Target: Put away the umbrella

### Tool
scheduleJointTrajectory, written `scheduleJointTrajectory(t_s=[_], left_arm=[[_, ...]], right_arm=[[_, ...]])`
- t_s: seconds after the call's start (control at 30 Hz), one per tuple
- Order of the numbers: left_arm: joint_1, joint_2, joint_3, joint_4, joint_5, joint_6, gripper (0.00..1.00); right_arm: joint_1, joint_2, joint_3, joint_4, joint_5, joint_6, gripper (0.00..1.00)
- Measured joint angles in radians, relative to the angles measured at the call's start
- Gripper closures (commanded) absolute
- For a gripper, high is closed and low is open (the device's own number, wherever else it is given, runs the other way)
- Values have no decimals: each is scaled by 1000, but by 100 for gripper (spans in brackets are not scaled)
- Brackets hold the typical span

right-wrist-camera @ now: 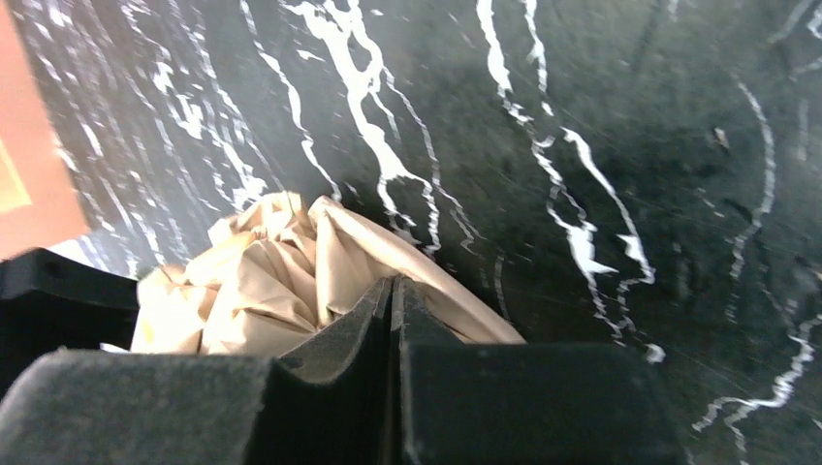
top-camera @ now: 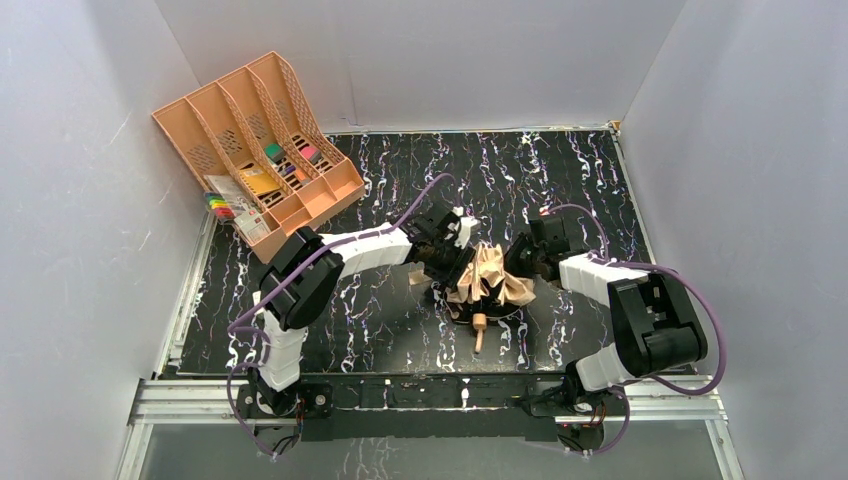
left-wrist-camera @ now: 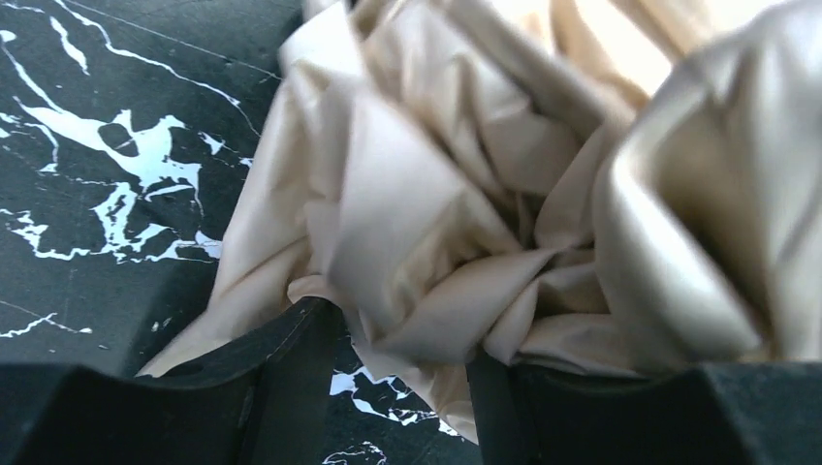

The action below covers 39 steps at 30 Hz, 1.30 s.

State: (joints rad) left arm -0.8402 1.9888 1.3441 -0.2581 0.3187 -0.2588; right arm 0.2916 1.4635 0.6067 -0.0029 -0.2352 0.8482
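The umbrella (top-camera: 490, 272) lies mid-table as a crumpled bunch of pale tan fabric, its short tan handle (top-camera: 480, 330) pointing toward the near edge. My left gripper (top-camera: 453, 262) is at its left side. In the left wrist view the left gripper (left-wrist-camera: 399, 334) is open, with a hanging fold of the umbrella (left-wrist-camera: 436, 194) between its fingers. My right gripper (top-camera: 522, 262) is at the umbrella's right side. In the right wrist view the right gripper (right-wrist-camera: 393, 283) has its jaws pressed together at the edge of the umbrella (right-wrist-camera: 262, 281), apparently pinching thin fabric.
A peach-orange divided file tray (top-camera: 330, 190) with small coloured items stands at the back left, tilted against the wall. White walls enclose the black marbled table (top-camera: 600, 190) on three sides. A metal rail runs along the near edge.
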Motion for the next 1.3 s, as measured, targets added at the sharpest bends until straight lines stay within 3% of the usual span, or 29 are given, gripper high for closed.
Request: scheduleJointTrajectory(t_s=[0.2, 0.47, 0.7, 0.93, 1.1, 1.3], left_arm=[[-4, 22, 55, -35, 35, 27, 50], [3, 120, 229, -145, 92, 83, 50], [68, 216, 386, -222, 102, 106, 49], [158, 229, 506, -167, 77, 116, 44], [164, 214, 476, -154, 63, 127, 37], [180, 57, 283, -146, 24, 119, 32]], right_arm=[[11, -9, -8, 122, -11, 95, 84], [12, -147, -63, 124, 55, 126, 81], [33, -295, -154, 89, 90, 141, 72], [104, -362, -247, -27, -16, 158, 59], [106, -428, -248, -99, -16, 145, 51], [108, -567, -183, -264, 57, 65, 47]])
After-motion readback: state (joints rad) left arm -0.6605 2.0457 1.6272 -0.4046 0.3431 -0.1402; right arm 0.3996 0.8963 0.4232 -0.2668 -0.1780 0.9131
